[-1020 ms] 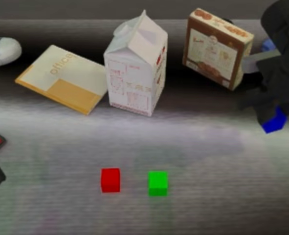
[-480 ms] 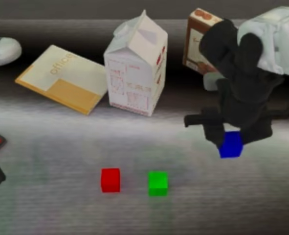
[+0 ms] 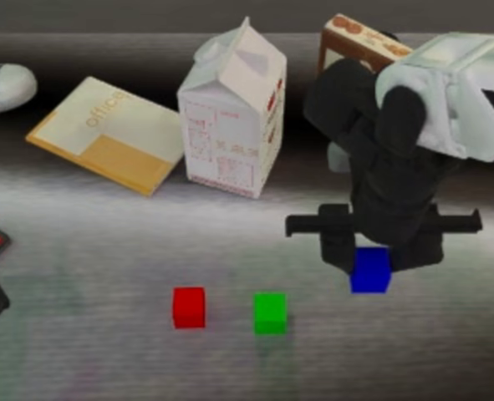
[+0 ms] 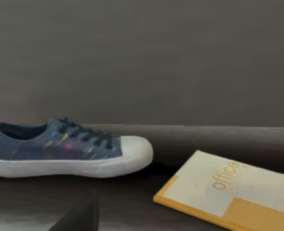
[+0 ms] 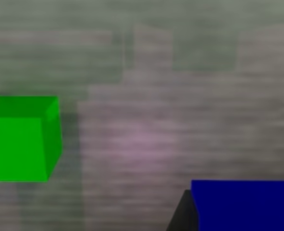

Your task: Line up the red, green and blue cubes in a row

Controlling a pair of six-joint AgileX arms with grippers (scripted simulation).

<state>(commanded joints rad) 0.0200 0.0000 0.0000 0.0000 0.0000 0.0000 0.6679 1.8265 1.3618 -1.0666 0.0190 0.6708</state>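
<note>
Between the fingers of the right gripper (image 3: 370, 261) the blue cube (image 3: 370, 271) is held, right of the green cube (image 3: 270, 312) and red cube (image 3: 189, 307).

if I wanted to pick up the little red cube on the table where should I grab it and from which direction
Probably from straight above, closing on two opposite vertical faces of the small matte red cube. It sits flat on the table, its sides square to the table's edges, with open space to the small matte green cube at its right.
</note>
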